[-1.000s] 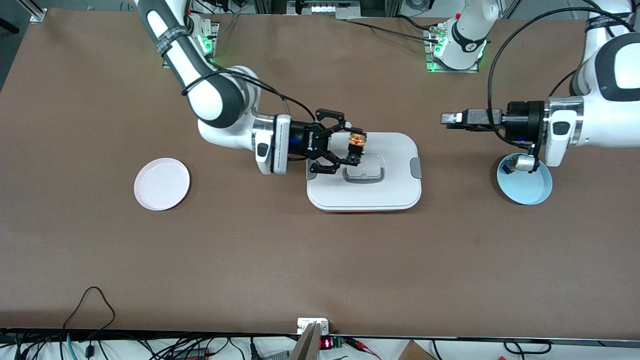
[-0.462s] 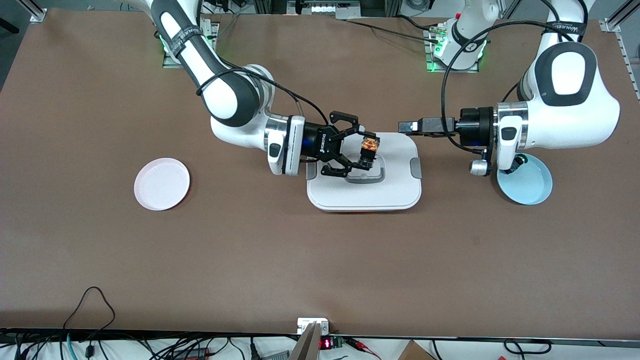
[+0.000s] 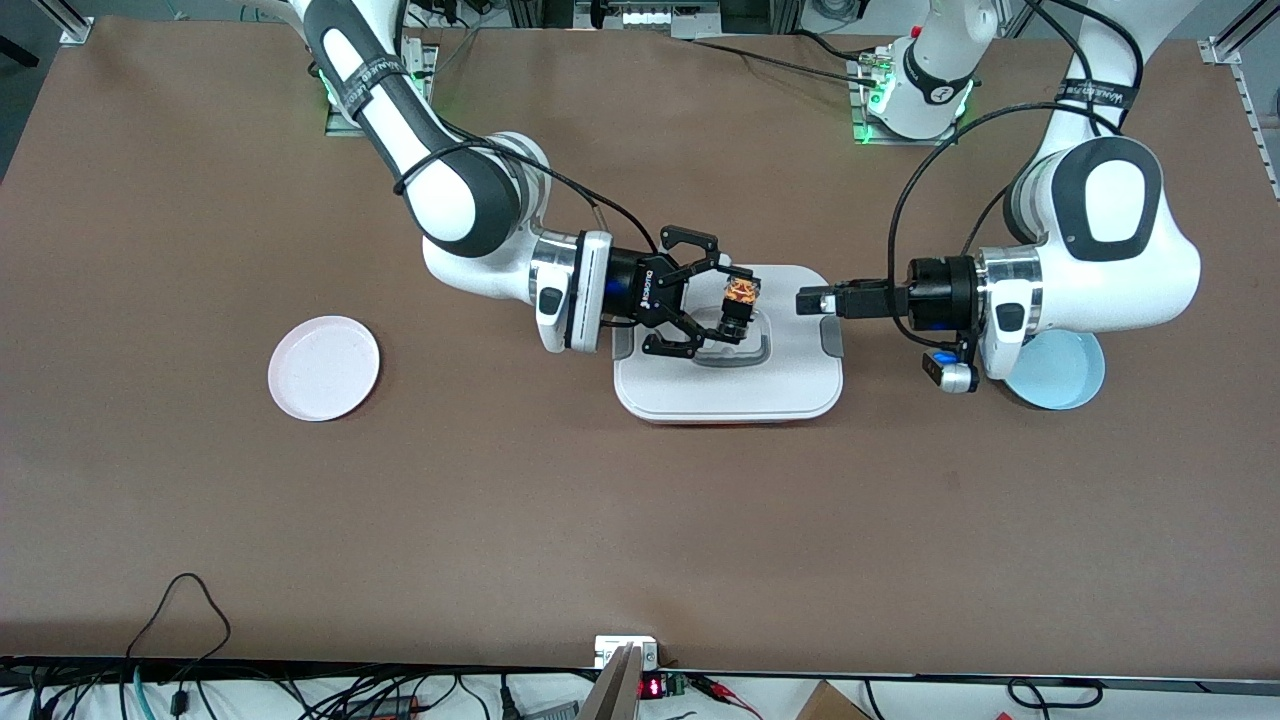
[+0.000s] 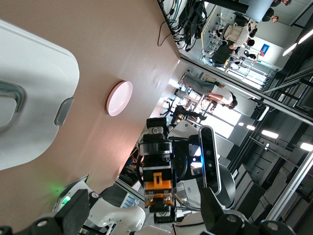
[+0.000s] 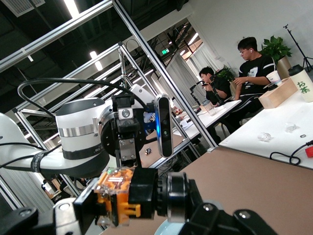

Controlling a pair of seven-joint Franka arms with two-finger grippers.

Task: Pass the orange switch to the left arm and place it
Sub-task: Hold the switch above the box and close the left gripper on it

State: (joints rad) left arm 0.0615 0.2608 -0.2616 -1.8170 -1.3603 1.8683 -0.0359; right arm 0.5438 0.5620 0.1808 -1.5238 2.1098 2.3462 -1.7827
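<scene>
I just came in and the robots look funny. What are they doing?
The right pincer is shut on the orange switch, holding it up over the white box. The left pincer is open over the box's edge, facing the switch, ready to take it. A pink plate and a blue plate sit at the table's ends.

brown table (image 3: 640,520), bright ceiling strip lights (image 5: 73,7).

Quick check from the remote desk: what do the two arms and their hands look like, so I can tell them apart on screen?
Both arms are white with dark grey joints, silver wrist rings and black cables looping to the wrist. The right arm has a black band with white lettering and a black linkage-style right hand with white lettering on its body. The left arm ends in a slim black left hand with a small camera below the wrist.
</scene>
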